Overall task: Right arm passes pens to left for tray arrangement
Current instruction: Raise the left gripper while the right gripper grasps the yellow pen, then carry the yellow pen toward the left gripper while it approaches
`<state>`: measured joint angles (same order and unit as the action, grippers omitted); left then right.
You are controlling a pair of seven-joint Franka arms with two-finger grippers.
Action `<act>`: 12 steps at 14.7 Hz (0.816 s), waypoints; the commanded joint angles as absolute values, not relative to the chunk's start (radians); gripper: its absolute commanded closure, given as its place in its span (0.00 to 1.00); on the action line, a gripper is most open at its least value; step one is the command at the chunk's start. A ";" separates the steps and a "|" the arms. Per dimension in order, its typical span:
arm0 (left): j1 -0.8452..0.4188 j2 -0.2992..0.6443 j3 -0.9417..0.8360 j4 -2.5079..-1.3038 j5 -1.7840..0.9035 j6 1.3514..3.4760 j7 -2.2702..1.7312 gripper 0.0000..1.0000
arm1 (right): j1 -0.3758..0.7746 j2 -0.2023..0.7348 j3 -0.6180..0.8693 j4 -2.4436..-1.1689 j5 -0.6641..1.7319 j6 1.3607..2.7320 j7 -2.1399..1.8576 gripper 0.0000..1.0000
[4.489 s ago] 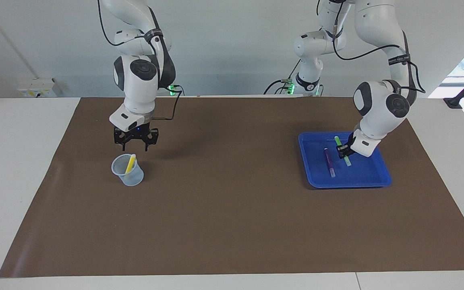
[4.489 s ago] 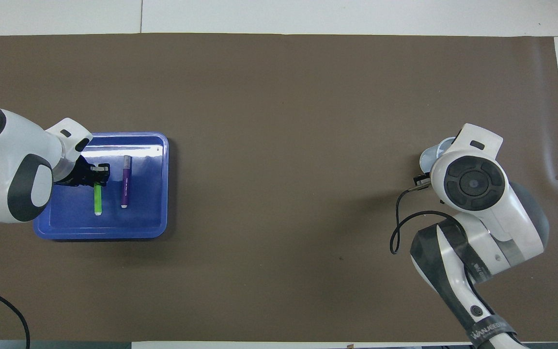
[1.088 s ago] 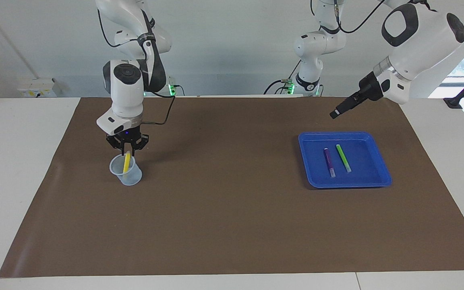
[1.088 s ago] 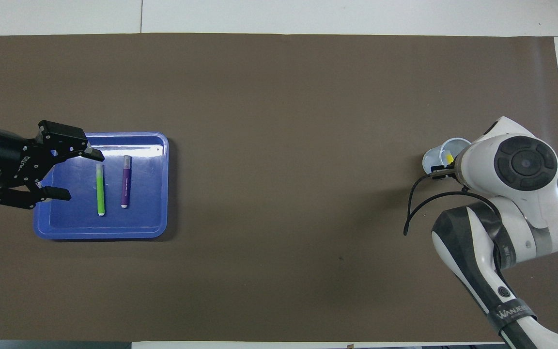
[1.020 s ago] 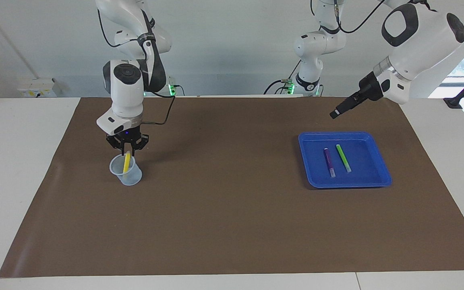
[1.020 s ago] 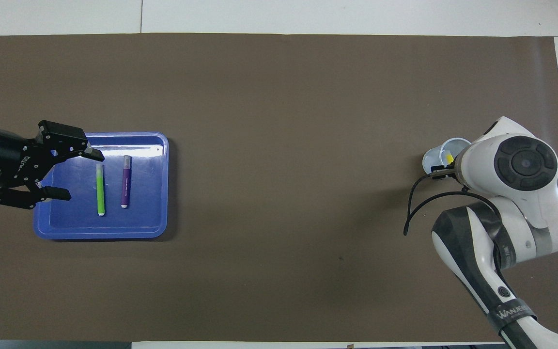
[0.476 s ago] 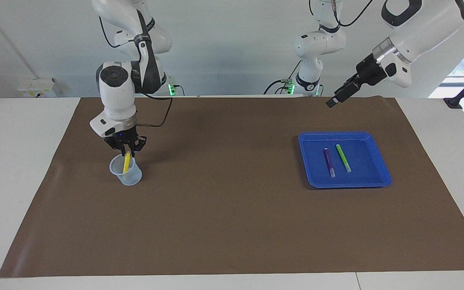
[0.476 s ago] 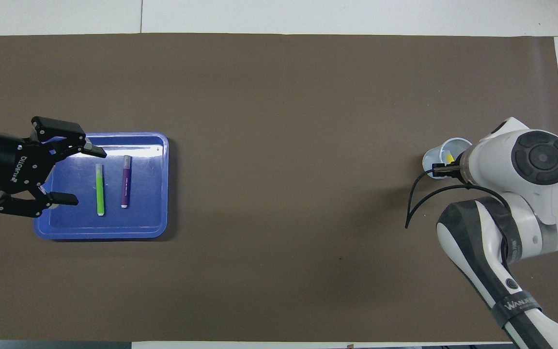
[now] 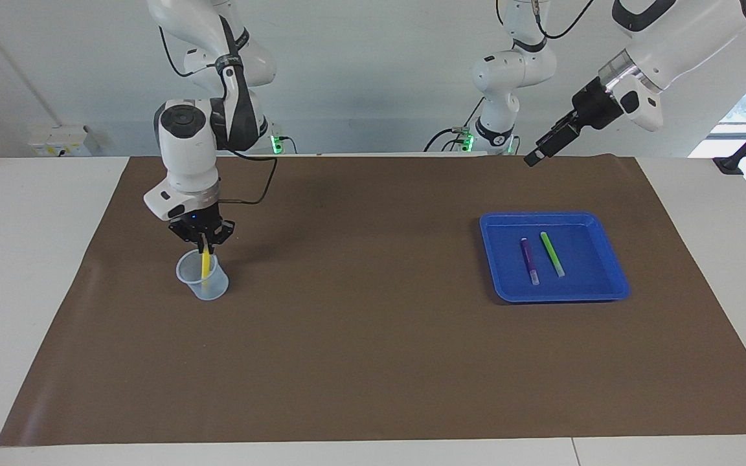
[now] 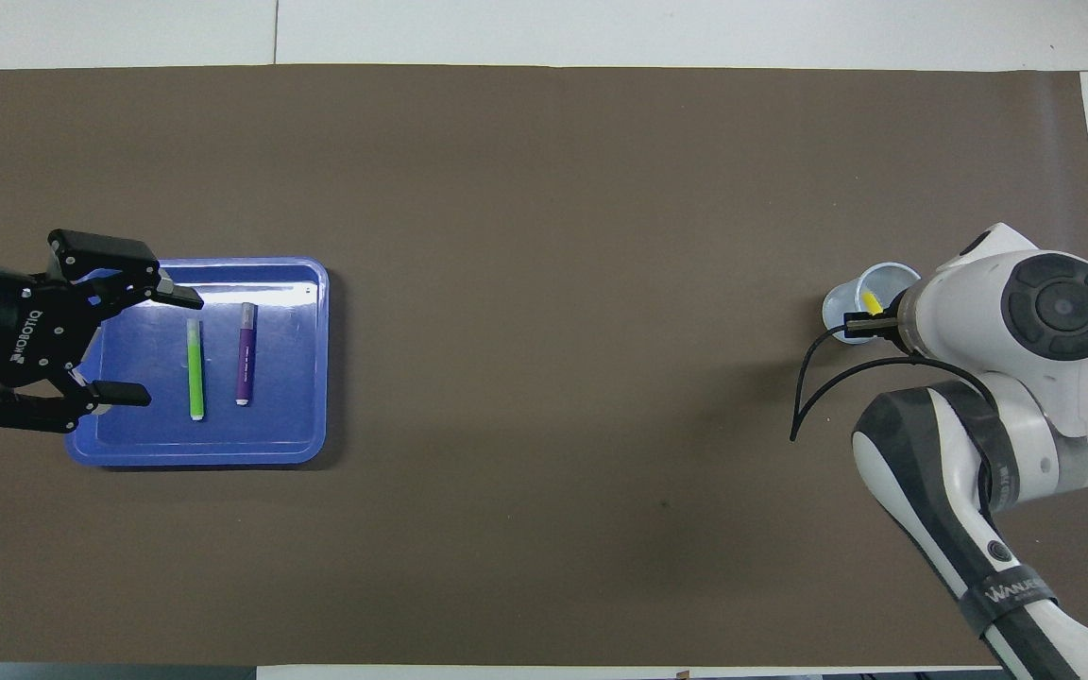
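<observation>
At the cup (image 9: 203,279), right hand (image 9: 204,244) grips the yellow pen (image 9: 205,264); it should lift straight up. Left hand (image 10: 115,345) waits wide over the tray (image 9: 611,285).

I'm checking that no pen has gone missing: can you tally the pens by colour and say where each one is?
Purple pen: 1, lying in the blue tray.
Green pen: 1, lying in the tray beside the purple one.
Yellow pen: 1, standing in the clear cup, with the right gripper shut on its top.
Total: 3 pens.
</observation>
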<state>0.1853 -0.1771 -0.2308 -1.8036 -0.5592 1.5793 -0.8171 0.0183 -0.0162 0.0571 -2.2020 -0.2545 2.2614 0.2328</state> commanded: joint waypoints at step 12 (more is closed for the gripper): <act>0.178 -0.209 -0.224 -1.835 -0.624 1.615 -0.910 0.00 | 0.018 -0.186 0.100 -1.921 0.049 1.792 0.132 1.00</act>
